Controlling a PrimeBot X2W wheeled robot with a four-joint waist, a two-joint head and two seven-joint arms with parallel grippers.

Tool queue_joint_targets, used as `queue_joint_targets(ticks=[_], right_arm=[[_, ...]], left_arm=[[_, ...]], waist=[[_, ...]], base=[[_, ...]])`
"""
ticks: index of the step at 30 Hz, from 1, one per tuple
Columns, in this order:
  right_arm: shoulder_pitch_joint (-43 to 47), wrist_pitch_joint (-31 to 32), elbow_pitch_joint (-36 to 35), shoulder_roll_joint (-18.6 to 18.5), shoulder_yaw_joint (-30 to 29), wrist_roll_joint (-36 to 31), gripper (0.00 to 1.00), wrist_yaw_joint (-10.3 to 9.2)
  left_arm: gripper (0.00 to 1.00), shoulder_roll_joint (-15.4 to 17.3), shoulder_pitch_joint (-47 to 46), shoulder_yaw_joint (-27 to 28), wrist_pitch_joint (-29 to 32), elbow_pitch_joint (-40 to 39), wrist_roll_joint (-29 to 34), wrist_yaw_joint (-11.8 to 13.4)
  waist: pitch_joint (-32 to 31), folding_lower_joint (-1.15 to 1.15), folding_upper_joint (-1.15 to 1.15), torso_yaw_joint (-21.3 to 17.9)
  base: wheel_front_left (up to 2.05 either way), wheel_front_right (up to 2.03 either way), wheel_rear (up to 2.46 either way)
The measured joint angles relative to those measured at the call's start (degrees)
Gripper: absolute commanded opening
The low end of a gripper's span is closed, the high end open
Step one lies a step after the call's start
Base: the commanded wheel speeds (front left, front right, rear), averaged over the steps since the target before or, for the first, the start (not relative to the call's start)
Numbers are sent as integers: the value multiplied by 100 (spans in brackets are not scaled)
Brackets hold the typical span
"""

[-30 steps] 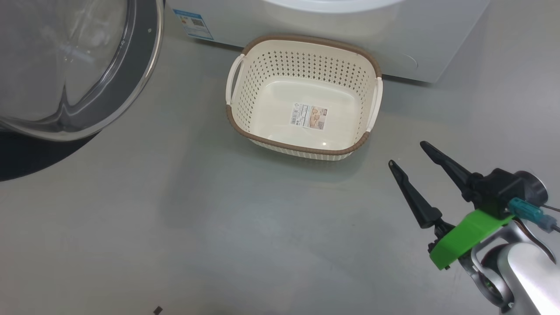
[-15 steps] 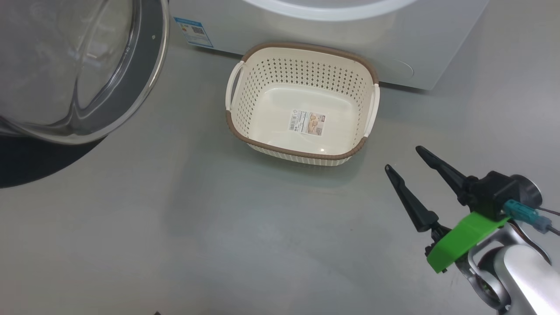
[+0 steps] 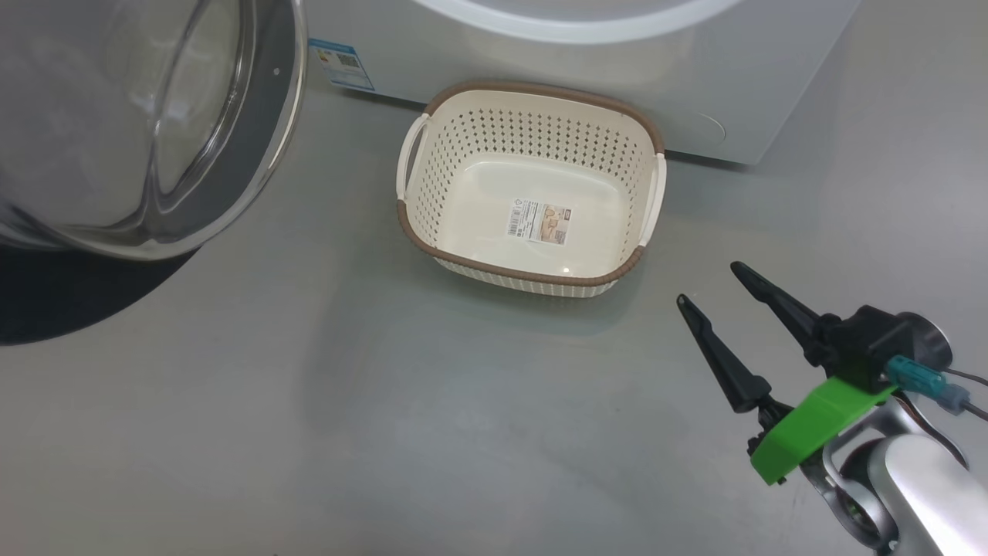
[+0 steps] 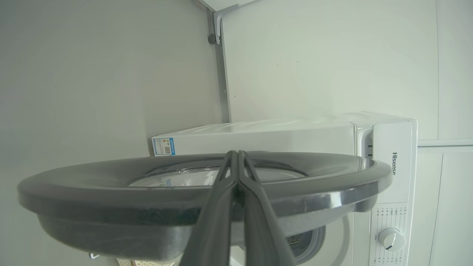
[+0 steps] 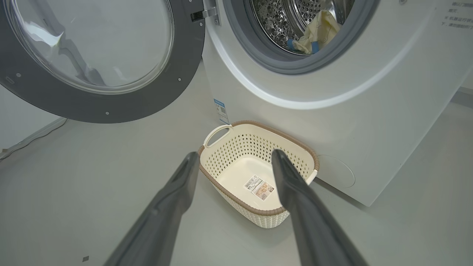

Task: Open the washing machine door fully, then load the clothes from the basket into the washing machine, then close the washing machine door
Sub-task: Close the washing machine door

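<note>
The washing machine door hangs open at the upper left of the head view, its clear glass bowl bulging out. Seen edge-on in the left wrist view, the door has my left gripper lying across its dark rim, shut with nothing between the fingers. The basket stands empty on the floor before the washing machine. My right gripper hovers open to the basket's lower right. In the right wrist view, cream clothes with blue trim lie inside the steel drum, above the basket.
Grey floor spreads wide in front of the basket. A dark round mat or shadow lies under the door. A wall stands beside the machine, whose control knob shows at the right.
The head camera has shifted, so basket and machine sit a little lower in view. The door's bowl looks turned slightly further round. My right gripper stays open in the same spot.
</note>
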Motion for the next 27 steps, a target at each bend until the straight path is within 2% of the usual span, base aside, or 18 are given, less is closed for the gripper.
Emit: queue_joint_targets(ticks=[19, 27], right_arm=[[-108, -141, 204, 107, 9, 24, 100, 0], [-115, -355, 428, 247, 74, 101, 100, 0]], left_arm=[[0, -333, 179, -54, 472, -477, -234, 158], [0, -536, 350, -87, 603, -834, -345, 309]], waist=[[-117, 0, 0, -52], [-308, 0, 0, -226]], base=[[0, 0, 0], [0, 0, 0]])
